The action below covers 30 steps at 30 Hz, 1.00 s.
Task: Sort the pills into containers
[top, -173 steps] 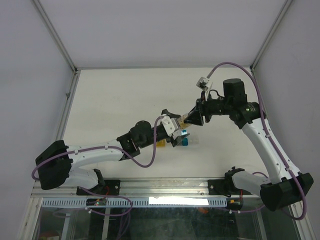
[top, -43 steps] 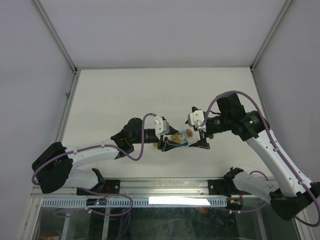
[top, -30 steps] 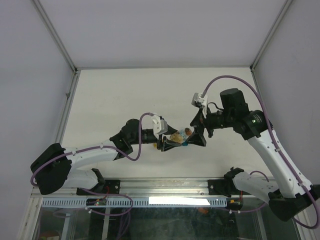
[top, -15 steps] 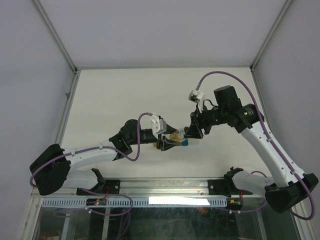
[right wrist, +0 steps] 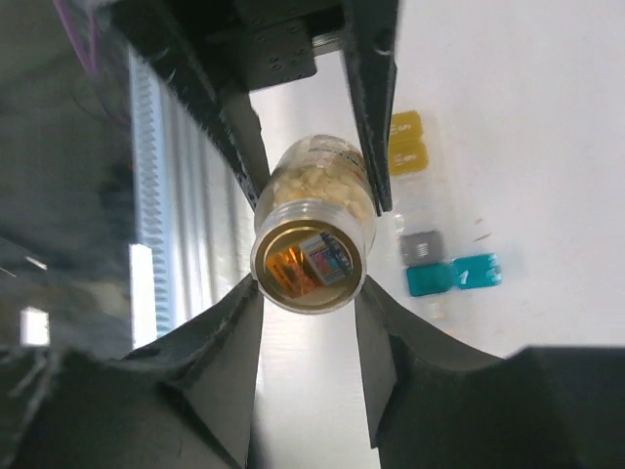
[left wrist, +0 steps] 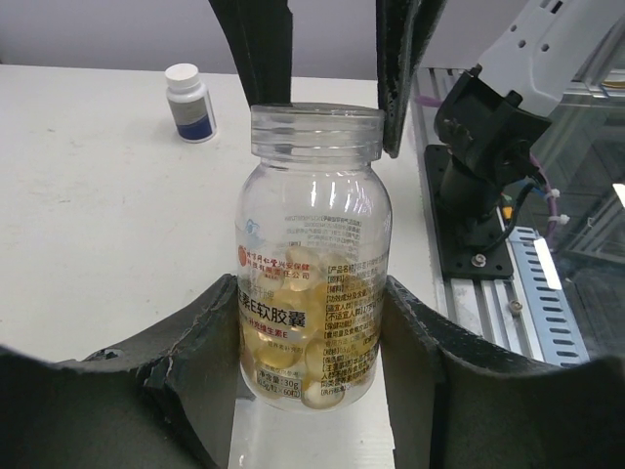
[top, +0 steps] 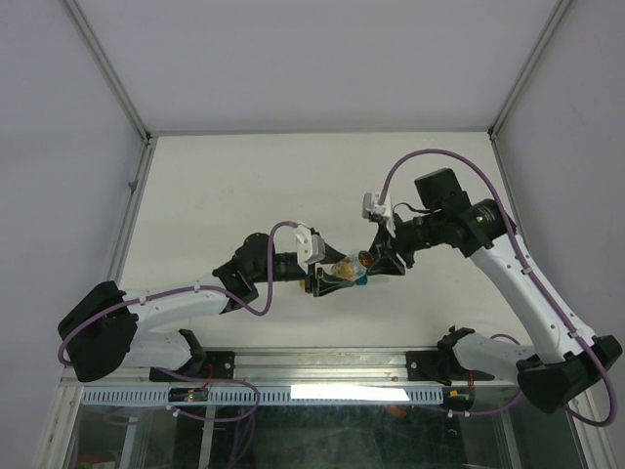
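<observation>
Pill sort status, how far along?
Done: little, no pills visible outside the clear bottle. In hand: left hand holds it, right hand clamps its cap, still on. Left: uncap, then fill the yellow container, the grey container and the teal container.

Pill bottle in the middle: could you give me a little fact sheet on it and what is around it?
bottle: clear, tilted, held above the table
contents: yellow capsules, filling roughly the lower half
lid: clear, on the bottle
left gripper: shut on the bottle's body
right gripper: around the lid, appears to grip it
boxes on table: yellow box, grey box, teal box; grey and teal side by side
also there: white bottle, standing apart
</observation>
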{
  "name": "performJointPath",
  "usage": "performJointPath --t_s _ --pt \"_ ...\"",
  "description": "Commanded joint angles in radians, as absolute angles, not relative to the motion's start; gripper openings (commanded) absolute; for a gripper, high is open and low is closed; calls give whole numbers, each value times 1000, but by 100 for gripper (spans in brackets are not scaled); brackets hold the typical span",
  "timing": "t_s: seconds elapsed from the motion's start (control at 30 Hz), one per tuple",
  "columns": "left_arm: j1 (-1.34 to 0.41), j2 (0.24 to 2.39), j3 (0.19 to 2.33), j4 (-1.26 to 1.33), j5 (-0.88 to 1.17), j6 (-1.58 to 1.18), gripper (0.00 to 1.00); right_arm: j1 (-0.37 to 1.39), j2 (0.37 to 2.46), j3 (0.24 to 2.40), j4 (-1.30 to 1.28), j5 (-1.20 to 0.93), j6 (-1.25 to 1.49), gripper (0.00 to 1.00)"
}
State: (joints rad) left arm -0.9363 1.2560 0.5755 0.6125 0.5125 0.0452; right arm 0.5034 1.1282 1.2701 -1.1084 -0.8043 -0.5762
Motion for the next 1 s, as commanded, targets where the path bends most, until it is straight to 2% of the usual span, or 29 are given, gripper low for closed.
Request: performJointPath --t_s 0.0,0.03,0.1,0.2,0.27,0.33,0.37,0.4,0.43,0.73,0.97 --pt "-942 1258 620 621 607 42 0 527 1058 1293 -1178 -933 -1315 13" --pt "-941 1267 624 616 615 44 0 528 1045 1283 -1185 -940 -1412 7" --pt "-941 1278 634 607 626 46 0 529 1048 1286 -1153 -922 -1445 7" --pt "-941 1282 640 602 626 49 0 528 1069 1306 -1138 -895 -1407 23" --pt "-940 1277 636 603 619 51 0 528 1050 1282 -1113 -893 -1343 42" --pt "-941 1271 630 608 612 54 0 528 1023 1261 -1102 -881 -1266 69" --pt "-940 1268 624 613 609 54 0 528 1012 1251 -1090 -867 -1214 87" --pt "-941 1265 621 617 603 54 0 528 999 1242 -1076 -846 -1150 95" --pt "-940 1262 617 621 600 52 0 528 987 1233 -1066 -830 -1087 99" --pt "-941 1263 609 652 577 34 0 526 999 1234 -1002 -795 -458 97" --pt "-940 1278 617 663 577 26 0 529 1091 1283 -1033 -722 -349 88"
